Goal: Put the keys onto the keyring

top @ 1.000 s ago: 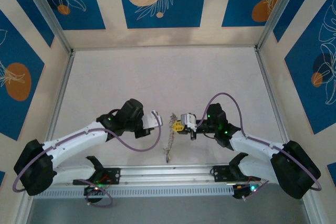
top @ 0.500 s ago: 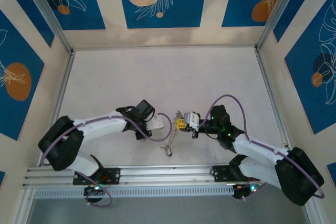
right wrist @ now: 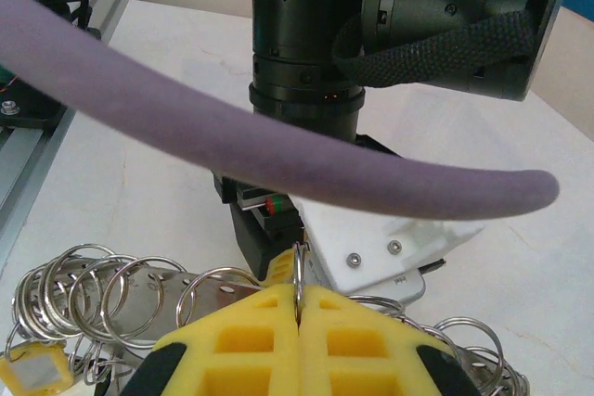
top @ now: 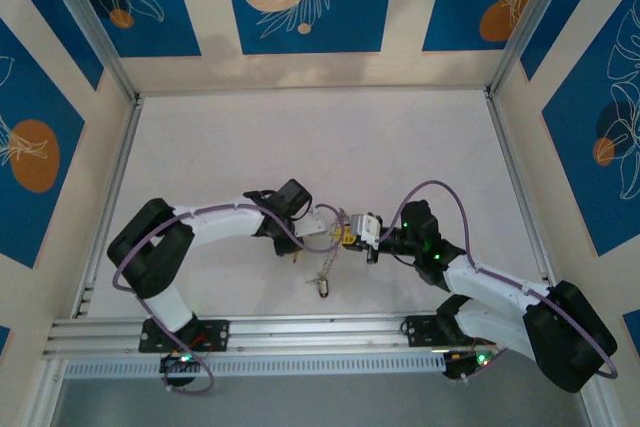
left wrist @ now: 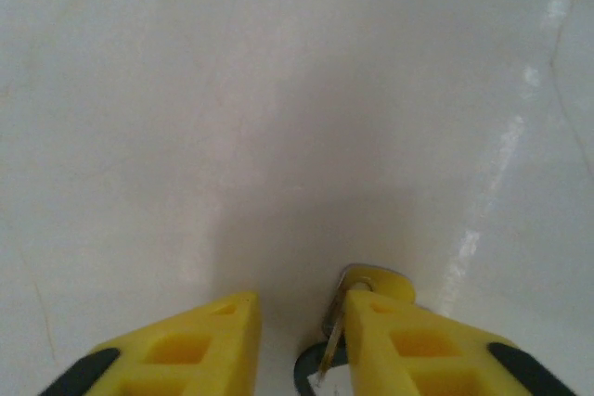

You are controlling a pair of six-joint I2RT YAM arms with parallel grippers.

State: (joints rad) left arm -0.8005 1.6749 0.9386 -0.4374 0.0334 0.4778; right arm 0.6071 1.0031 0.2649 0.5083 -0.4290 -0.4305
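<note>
The right gripper has its yellow fingers pressed together, pinching the thin wire of the keyring at their tips. A cluster of small rings fans out at 9 o'clock from it. From above, the left gripper sits just at 9 o'clock of the right one, near mid-table. The keys trail toward 6 o'clock. In the left wrist view its fingers stand apart, with a metal piece against the inner face of the finger at 5 o'clock.
</note>
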